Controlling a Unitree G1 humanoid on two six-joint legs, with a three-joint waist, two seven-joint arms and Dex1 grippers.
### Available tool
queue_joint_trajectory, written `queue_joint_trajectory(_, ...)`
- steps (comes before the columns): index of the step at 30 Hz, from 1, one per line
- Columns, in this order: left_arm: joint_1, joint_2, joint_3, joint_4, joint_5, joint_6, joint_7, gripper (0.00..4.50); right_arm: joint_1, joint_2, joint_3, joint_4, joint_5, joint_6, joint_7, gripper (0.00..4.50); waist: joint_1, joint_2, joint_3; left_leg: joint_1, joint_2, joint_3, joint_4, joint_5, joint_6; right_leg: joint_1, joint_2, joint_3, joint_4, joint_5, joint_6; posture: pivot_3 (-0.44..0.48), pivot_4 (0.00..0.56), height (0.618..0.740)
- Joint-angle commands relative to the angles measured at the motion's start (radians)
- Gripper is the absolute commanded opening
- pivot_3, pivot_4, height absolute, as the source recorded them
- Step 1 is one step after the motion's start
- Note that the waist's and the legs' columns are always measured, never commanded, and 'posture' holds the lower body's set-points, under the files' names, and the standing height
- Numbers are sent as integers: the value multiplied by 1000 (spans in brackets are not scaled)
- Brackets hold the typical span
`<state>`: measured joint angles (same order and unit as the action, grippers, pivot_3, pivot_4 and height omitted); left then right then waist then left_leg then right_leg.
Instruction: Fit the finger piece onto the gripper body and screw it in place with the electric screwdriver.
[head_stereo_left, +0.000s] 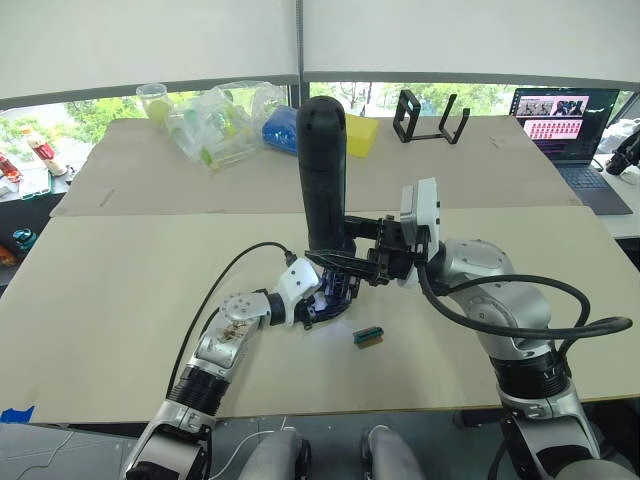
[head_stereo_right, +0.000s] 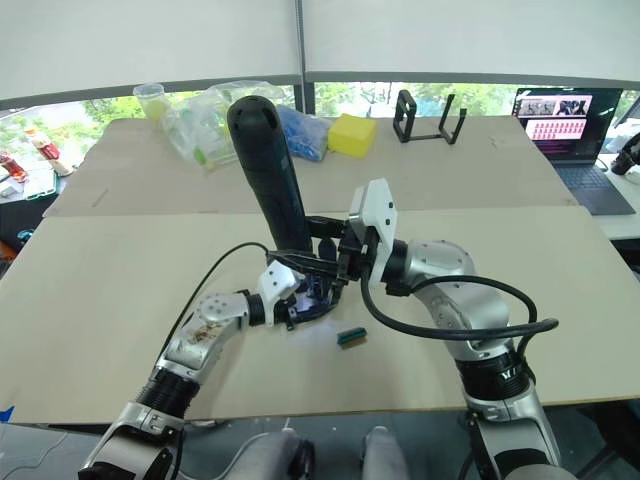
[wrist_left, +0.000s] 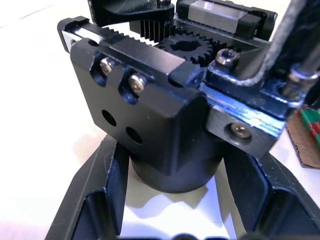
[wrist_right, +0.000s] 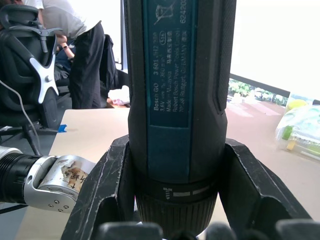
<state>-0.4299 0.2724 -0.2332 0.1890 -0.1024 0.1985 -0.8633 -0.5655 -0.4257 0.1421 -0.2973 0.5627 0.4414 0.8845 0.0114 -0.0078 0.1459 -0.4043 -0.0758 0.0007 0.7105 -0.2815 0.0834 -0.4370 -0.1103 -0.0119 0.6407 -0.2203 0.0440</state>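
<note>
Right gripper is clamped on the electric screwdriver, both fingers squeezing its lower barrel just above the collar, tool upright with the bit end down over the gripper body. Left gripper is closed around the gripper body's round base, holding it on the table right under the tool. In the left wrist view the gripper body shows two screws seated in the top block and two empty holes below them; rack and gear exposed behind. Can't tell where the finger piece is, or whether it's already fitted. Small green-and-brown block lies on the table just beside the grippers. Handling guess: screwdriver is long, top-heavy, rigid, with a smooth casing, so a low grip near the collar is best for steering the bit, but it may tip. Gripper body is stiff and compact; hold by the base, keep clear of the gear teeth.
</note>
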Motion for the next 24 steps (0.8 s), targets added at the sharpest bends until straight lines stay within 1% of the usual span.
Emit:
queue_joint_trajectory(1,-12,2,8,-36,-22,-17,-10,2259,46,-18,30,47,-46,15,6,1913,0,0,0,0,0,0,0,0,0,0,0,0,0,0,0,0,150,740)
queue_joint_trajectory(17,-15,3,9,-36,-23,-14,-11,2259,53,-28,22,30,-44,-3,3,1913,0,0,0,0,0,0,0,0,0,0,0,0,0,0,0,0,150,740)
queue_joint_trajectory(21,-16,1,9,-30,-23,-13,-9,2259,5,-28,-24,13,-3,10,-4,1913,0,0,0,0,0,0,0,0,0,0,0,0,0,0,0,0,150,740)
queue_joint_trajectory(24,-13,-7,13,-6,-21,-8,5,2259,-55,-23,-76,-37,81,41,-7,1913,1,0,0,-1,0,0,0,0,0,-1,0,0,0,0,0,0,150,740)
